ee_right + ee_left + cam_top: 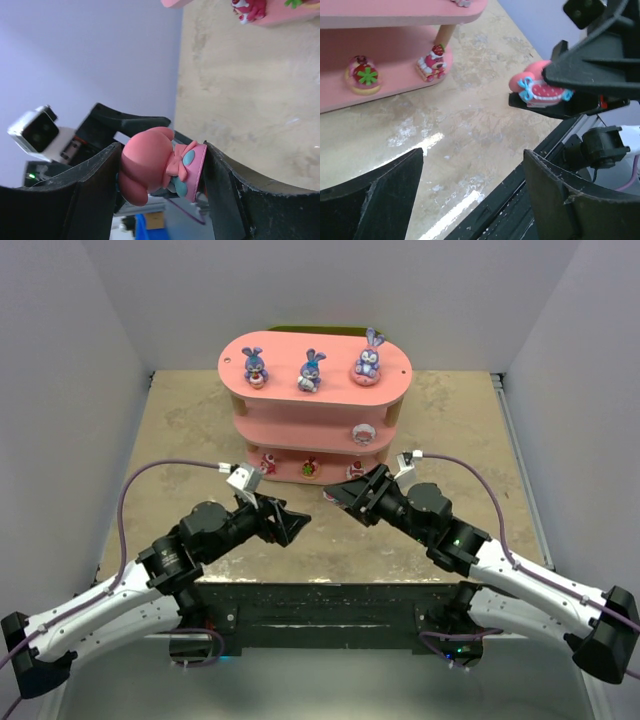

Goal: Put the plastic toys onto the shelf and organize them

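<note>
Top external view: your shelf (335, 352) stood at the far side of the table (180, 420). Three bunnies (311, 371) sat in a row on its top board, a round figure (362, 434) on the middle board, and three small figures (268, 463) on the bottom. The left gripper (290, 523) and right gripper (338, 495) faced each other in front of it, near but apart. From there you could not make out what the right one carried.

Left wrist view: your left jaws stood wide with nothing between them, only bare table beyond. Opposite, the right gripper clamped a pink figure (540, 90) with a blue bow, above the table and short of the shelf. On the bottom board, a green-starred toy (364, 75) and a strawberry figure (432, 62) sat near the leg.

Right wrist view: the pink figure was squeezed between the two pads, held roughly upright. There was a risk, in my judgement: a low reach into the bottom tier could knock the toys already there. With the grippers so close, a careless swing could make them collide. Here the shelf was almost wholly cut off, and the figure's face was hidden.
</note>
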Robot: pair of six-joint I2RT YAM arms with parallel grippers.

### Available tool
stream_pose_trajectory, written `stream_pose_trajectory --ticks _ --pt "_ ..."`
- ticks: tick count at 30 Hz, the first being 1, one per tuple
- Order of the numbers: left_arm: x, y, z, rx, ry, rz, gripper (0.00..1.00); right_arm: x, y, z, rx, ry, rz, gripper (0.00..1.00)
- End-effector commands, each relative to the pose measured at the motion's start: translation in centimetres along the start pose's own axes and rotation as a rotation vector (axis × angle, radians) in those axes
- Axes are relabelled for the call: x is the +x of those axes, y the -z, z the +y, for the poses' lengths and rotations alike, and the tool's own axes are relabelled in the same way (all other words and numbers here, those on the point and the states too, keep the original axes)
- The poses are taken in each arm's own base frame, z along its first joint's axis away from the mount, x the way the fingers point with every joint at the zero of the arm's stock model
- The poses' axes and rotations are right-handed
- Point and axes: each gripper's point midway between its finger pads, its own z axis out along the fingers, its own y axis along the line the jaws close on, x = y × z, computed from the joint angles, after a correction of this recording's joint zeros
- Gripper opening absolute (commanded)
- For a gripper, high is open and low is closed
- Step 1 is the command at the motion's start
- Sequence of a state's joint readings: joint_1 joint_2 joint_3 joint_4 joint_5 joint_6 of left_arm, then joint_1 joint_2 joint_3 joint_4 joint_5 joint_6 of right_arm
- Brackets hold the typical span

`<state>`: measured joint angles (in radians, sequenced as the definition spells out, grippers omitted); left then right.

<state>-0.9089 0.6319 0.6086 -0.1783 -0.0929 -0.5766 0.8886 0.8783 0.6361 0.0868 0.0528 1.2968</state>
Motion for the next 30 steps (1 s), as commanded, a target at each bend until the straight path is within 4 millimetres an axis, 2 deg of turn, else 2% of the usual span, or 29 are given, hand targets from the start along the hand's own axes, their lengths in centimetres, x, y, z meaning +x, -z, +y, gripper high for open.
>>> stream_pose_trajectory --ticks 1,2,5,12,13,16,18,30 --pt "-4.1 -0.1 -2.9 0.084 -0.069 -0.221 0.84 -1.9 1.0 4.4 -0.154 -0.222 -0.065 0.23" --pt "-4.5 0.1 -4.1 0.118 -0.084 -0.253 0.84 -2.1 1.0 4.7 -0.157 -0.247 -0.070 0.23" --pt "-5.4 -0.1 -5.3 0.139 -0.099 -0.313 0.84 -2.5 1.0 5.2 -0.166 -0.281 -0.081 0.23" --pt "-6.4 -1.8 -6.2 0.127 -0.146 -0.364 0.90 -2.3 0.8 6.1 -0.182 -0.314 -0.058 0.25" --pt "-6.1 -2.4 -6.1 0.107 -0.162 -0.356 0.93 -2.2 0.8 6.2 -0.188 -0.313 -0.051 0.30" --pt "-5.9 -3.1 -6.4 0.076 -0.204 -0.354 0.96 -2.1 0.9 6.5 -0.202 -0.317 -0.038 0.35" --pt "-6.2 -3.2 -6.6 0.072 -0.218 -0.376 0.99 -2.0 0.9 6.7 -0.204 -0.317 -0.034 0.36" --pt "-7.9 -3.3 -7.8 0.097 -0.153 -0.516 1.00 -1.9 1.1 6.5 -0.208 -0.326 -0.030 0.36"
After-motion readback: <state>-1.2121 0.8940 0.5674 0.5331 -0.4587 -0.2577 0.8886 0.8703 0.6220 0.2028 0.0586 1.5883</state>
